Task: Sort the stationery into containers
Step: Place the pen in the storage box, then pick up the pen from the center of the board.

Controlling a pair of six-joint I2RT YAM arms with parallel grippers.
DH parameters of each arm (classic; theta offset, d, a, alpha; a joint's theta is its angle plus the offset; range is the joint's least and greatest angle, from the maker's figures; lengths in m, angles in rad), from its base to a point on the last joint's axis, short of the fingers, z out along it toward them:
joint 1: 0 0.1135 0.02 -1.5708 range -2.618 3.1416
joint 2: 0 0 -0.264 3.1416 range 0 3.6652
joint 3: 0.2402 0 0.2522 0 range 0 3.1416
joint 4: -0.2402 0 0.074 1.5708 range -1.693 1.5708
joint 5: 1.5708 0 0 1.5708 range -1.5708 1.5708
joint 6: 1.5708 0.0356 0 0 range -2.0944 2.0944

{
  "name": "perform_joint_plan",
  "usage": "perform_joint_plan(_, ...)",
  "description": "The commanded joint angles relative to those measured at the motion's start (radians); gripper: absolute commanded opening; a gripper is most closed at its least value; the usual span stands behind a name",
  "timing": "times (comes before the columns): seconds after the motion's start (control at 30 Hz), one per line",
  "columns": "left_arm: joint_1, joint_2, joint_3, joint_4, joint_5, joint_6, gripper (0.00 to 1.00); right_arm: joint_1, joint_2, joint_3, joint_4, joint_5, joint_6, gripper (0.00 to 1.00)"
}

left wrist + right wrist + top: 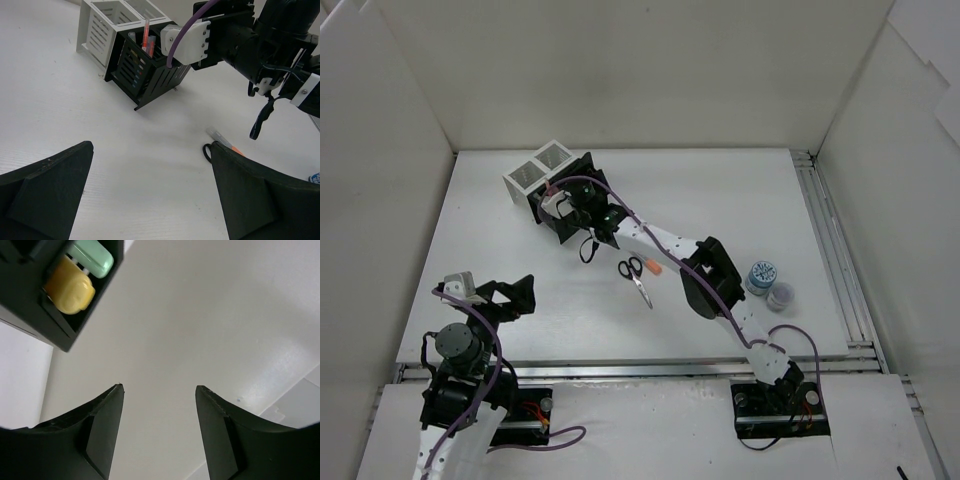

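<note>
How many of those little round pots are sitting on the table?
2. Both stand at the table's right side, next to the right arm: a blue-topped pot and a paler pot close beside it, toward the near edge. The arm could hide more.

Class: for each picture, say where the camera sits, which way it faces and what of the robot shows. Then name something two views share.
Top external: above and behind the bases, looking down on the table; left arm and right arm show.
Left wrist: on the left arm, facing across to the containers; its fingers and the right arm show.
Right wrist: on the right arm, looking at a black cup holding highlighters; its fingers show.
Shared: top and left wrist show the scissors.
</note>
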Motion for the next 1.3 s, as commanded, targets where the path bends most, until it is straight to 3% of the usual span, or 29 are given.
perform_joint_plan(0.0, 0.0, 0.0, 0.03, 0.055, 0.024, 0.013, 1.0, 0.004, -0.137, 0.038, 0.044, 0.063, -0.002, 0.56)
perform_joint_plan(0.2, 0.0, 0.001, 0.043, 0.051, 0.046, 0.014, 0.99, 0.002, -0.22, 0.009, 0.015, 0.08, 0.077, 0.63)
perform_joint_plan(0.37, 0.0, 0.002, 0.056, 0.045, 0.081, 0.011, 0.99, -0.008, -0.314, -0.063, -0.037, 0.1, 0.307, 0.7)
perform_joint_plan(0.4, 0.0, 0.0, 0.058, 0.044, 0.092, 0.008, 0.99, -0.014, -0.362, -0.083, -0.045, 0.1, 0.37, 0.73)
perform_joint_plan(0.5, 0.0, 0.0, 0.061, 0.039, 0.101, 0.005, 0.99, -0.043, -0.479, -0.179, -0.146, 0.073, 0.786, 0.78)
perform_joint_plan(0.6, 0.0, 0.012, 0.059, 0.047, 0.112, 0.002, 0.99, -0.074, -0.624, -0.351, -0.233, 0.013, 1.098, 0.83)
perform_joint_plan(0.73, 0.0, 0.049, 0.061, 0.067, 0.152, 0.008, 0.99, -0.085, -0.78, -0.668, -0.314, -0.068, 1.353, 0.91)
perform_joint_plan(0.87, 0.0, 0.08, 0.058, 0.094, 0.19, 0.013, 1.0, -0.125, -0.87, -0.799, -0.442, -0.252, 1.562, 0.92)
perform_joint_plan(1.1, 0.0, 0.116, 0.038, 0.131, 0.221, 0.017, 0.99, -0.186, -0.823, -0.948, -0.532, -0.435, 1.78, 0.92)
perform_joint_plan(1.27, 0.0, 0.143, 0.033, 0.156, 0.23, 0.026, 0.99, -0.206, -0.714, -0.948, -0.539, -0.581, 1.86, 0.88)
